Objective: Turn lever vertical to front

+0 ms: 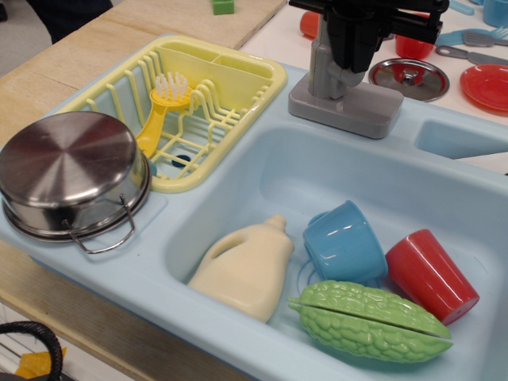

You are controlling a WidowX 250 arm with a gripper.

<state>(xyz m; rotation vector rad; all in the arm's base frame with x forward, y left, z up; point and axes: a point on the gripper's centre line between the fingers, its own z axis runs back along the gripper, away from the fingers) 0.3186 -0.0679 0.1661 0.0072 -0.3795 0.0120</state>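
The lever [323,67] is a grey upright post with a short round stub, standing on a rectangular grey base [349,109] on the back rim of the light blue toy sink [262,178]. My black gripper [355,62] comes down from the top edge. Its fingers are drawn together over the upper right part of the post and hide its top. The jaws look shut in front of the lever.
A yellow dish rack [242,87] with a yellow brush [162,105] sits left of the lever. A steel pot [71,171] stands at the front left. In the basin lie a cream bottle [248,266], blue cup [345,242], red cup [432,274] and green gourd [369,319]. A metal lid [409,78] and red plate [488,86] are behind.
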